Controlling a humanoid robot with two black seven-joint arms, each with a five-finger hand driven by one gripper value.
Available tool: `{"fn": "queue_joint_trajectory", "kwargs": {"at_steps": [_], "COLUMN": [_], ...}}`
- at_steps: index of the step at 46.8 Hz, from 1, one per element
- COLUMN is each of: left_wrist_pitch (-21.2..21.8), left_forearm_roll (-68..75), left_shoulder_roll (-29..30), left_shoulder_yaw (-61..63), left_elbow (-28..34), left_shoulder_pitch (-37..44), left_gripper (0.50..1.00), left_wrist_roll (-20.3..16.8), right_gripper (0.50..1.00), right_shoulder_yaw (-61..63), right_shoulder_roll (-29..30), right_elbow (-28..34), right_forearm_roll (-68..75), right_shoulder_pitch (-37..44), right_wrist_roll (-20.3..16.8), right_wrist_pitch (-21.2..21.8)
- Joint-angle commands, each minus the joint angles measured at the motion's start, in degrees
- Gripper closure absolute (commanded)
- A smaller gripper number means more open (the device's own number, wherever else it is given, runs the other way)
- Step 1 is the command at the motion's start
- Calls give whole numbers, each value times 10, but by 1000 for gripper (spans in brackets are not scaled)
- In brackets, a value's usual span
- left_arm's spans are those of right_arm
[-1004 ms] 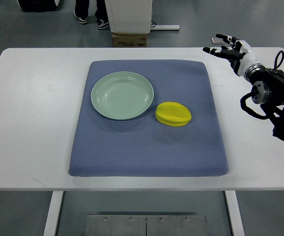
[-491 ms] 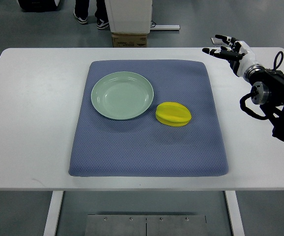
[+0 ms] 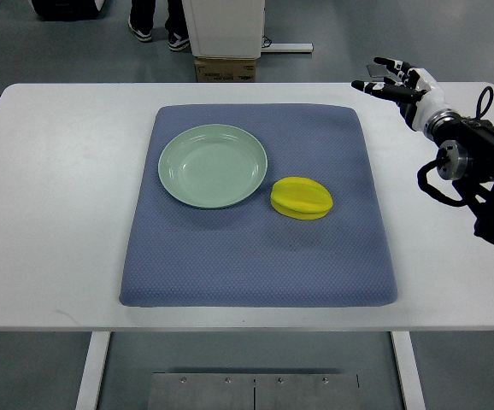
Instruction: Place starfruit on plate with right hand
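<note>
White table point(image 3: 59, 213) carries a blue-grey mat point(image 3: 255, 256); on the mat sit a pale green plate point(image 3: 213, 165) and the yellow starfruit point(image 3: 302, 198). Plate is empty, left-of-centre on the mat. Starfruit lies just beside the plate's lower-right rim, apart from it by a thin strip of mat, nothing between the two. Starfruit's long axis runs roughly left-right across the picture, ridges along that axis, lying flat (which end is the stem I can't tell).

Right hand point(image 3: 398, 84) is over the table's far right corner, off the mat, well apart from the starfruit; fingers spread and extended toward the left, holding nothing. Its arm comes in from the right edge with dark cabling.

Beyond the table: a cardboard box point(image 3: 226, 68) under a white cabinet point(image 3: 224, 26), and a person's shoes point(image 3: 157, 34) on the floor.
</note>
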Motion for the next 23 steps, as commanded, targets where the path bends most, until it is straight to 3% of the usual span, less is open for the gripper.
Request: {"fn": "queue_joint_trajectory", "kwargs": {"at_steps": [1,23], "left_wrist_pitch": [0,-1], "left_forearm_roll": [0,0], "left_shoulder_roll": [0,0], "left_shoulder_yaw": [0,0], "left_elbow": [0,0], "left_shoulder_pitch": [0,0], "left_gripper": [500,500], "left_wrist_roll": [0,0], "right_gripper": [500,500], "right_shoulder_yaw": [0,-4], "right_shoulder_roll": [0,-2], "right_elbow": [-1,4], "right_forearm_roll": [0,-9], "right_shoulder_pitch": [-1,1], "right_wrist_roll": [1,4], "right_wrist_pitch": [1,30]}}
